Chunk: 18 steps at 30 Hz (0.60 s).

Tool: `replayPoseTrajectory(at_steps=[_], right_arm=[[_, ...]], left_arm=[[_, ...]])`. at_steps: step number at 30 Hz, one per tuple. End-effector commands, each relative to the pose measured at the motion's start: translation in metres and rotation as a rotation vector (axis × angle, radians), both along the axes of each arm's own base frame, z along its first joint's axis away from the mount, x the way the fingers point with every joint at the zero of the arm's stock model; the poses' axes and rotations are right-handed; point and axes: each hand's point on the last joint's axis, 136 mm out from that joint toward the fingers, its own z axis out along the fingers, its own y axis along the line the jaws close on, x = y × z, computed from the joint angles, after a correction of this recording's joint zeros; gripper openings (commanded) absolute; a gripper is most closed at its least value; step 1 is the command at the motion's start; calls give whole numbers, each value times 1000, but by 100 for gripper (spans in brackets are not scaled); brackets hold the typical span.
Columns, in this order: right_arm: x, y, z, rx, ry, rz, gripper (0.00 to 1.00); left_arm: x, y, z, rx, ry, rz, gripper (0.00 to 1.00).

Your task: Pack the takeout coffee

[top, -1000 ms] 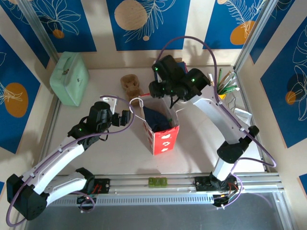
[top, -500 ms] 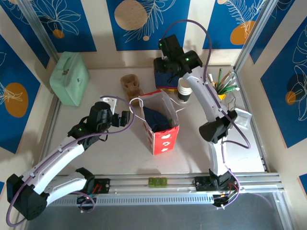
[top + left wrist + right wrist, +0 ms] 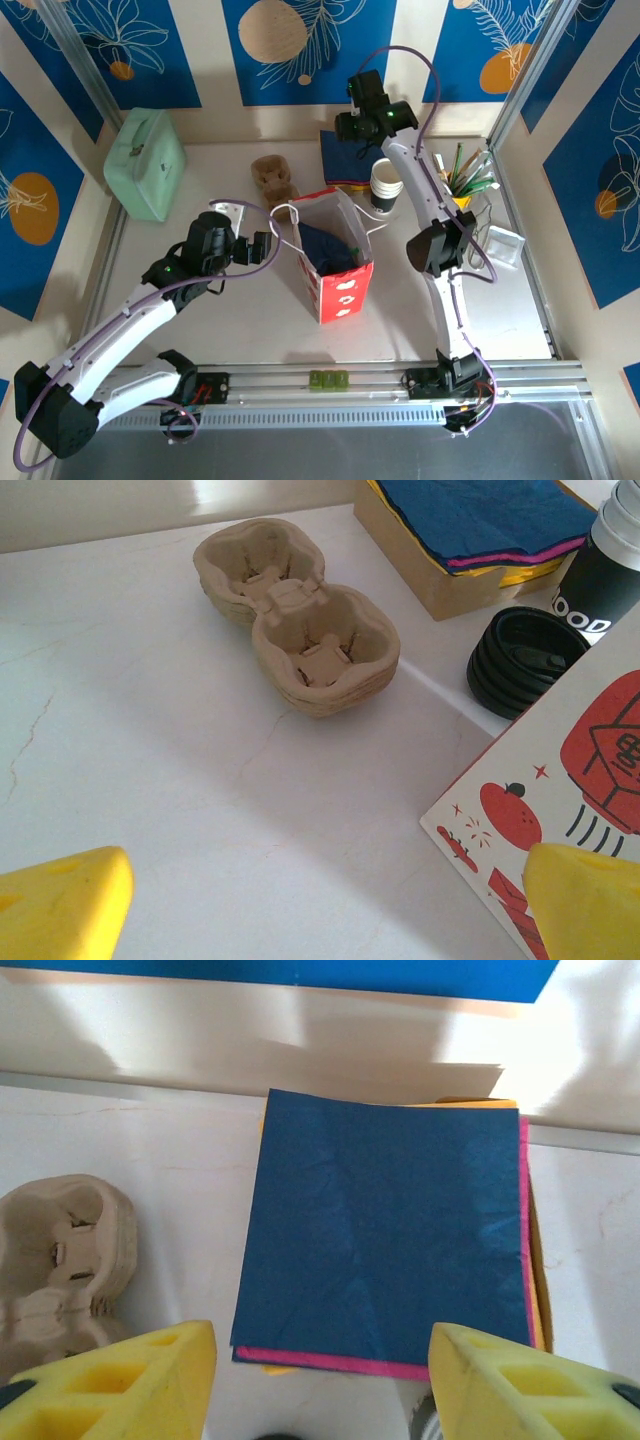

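Takeout coffee: I cannot tell from my screens where it sits.
Bag, top view: the red-and-white paper bag stands open in the middle of the counter. Inside is something dark blue that I cannot identify.
Cup stack, top view: dark-walled cups with a white rim stand just beyond the bag's far right corner, the top one unlidded.
Yellow cup, top view: it holds sticks, to the right of the cup stack.
Change, top view: a second ago the right arm hung over the bag's mouth and hid the cup stack. Now it reaches to the far wall, above the napkin box. The left arm and the bag have not moved.
Left jaws, left wrist: wide open, yellow pads in the lower corners, nothing between them.
Carrier, left wrist: both wells of the pulp cup carrier are empty.
Lids, left wrist: black lids lie on the counter between the bag wall and the cup stack.
Right jaws, right wrist: open and holding nothing, pads apart.
Napkin box, right wrist: it holds stacked napkins, blue on top, with pink and yellow edges beneath.
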Motion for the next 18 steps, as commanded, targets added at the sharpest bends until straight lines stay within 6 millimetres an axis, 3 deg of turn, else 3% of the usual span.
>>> replayPoseTrajectory(at_steps=[1, 18], right_arm=[[12, 13, -5, 43, -13, 44, 60], [52, 17, -72, 42, 6, 15, 68]], left_arm=[[2, 7, 7, 3, -5, 30, 100], [0, 12, 6, 12, -9, 45, 100]])
